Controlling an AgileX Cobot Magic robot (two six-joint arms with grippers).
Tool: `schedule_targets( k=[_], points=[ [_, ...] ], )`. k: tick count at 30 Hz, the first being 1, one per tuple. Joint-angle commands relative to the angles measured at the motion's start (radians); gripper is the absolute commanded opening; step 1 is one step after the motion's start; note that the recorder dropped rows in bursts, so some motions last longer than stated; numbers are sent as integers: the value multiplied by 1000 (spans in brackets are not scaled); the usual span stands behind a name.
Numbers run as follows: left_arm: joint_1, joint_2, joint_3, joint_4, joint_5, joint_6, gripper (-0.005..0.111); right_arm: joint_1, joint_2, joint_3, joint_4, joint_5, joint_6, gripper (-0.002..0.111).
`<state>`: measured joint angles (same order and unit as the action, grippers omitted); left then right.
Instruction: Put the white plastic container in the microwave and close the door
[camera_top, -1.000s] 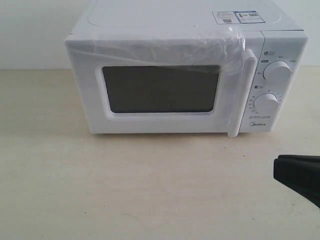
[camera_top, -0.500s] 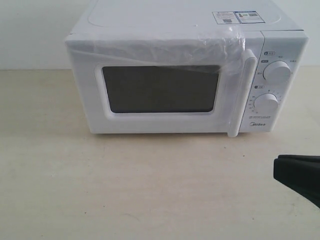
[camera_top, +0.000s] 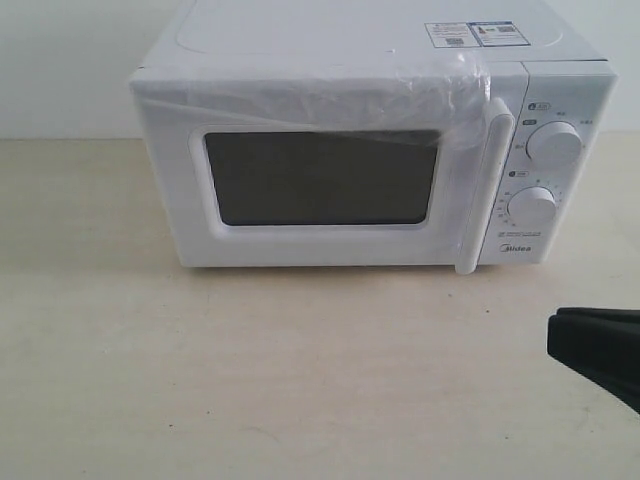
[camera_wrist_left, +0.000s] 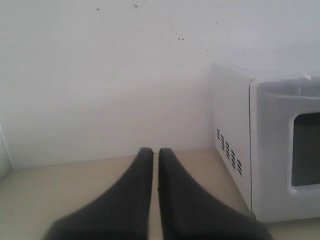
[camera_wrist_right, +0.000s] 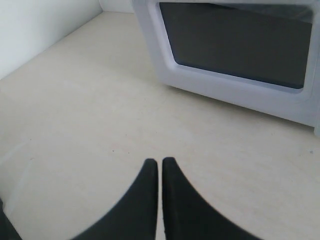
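The white microwave (camera_top: 370, 60) stands at the back of the table with its door (camera_top: 320, 180) shut; clear film hangs over the door's top, and the bar handle (camera_top: 485, 185) is upright. The white plastic container is out of view. My right gripper (camera_wrist_right: 160, 161) is shut and empty above the bare tabletop in front of the microwave (camera_wrist_right: 235, 85); in the exterior view only a black part of it (camera_top: 600, 355) shows at the right edge. My left gripper (camera_wrist_left: 151, 150) is shut and empty in front of the microwave (camera_wrist_left: 232, 150) and off to its left, well short of the back wall.
Two round dials (camera_top: 553, 145) sit on the microwave's right panel. A white wall (camera_wrist_left: 110, 75) runs behind the beige table (camera_top: 300, 370).
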<state>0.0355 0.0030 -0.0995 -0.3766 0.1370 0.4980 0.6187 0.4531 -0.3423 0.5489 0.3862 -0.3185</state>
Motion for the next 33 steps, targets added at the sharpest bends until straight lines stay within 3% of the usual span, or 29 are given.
schedule_targets(
  k=[1,11,20,26,33],
  points=[
    [5,-3,54,1,-37,0,4,1,-1,5,-4,-7,-2,0],
    [36,-3,100,1,-39,45,4,1,-1,5,-4,-7,-2,0],
    [36,-3,100,-17,50,41,4,1,-1,5,-4,-7,-2,0],
    [36,-3,100,258,158,-219,4,1,-1,5,-4,-7,-2,0],
    [36,-3,100,253,153,-246,4,1,-1,5,-4,-7,-2,0]
  ],
)
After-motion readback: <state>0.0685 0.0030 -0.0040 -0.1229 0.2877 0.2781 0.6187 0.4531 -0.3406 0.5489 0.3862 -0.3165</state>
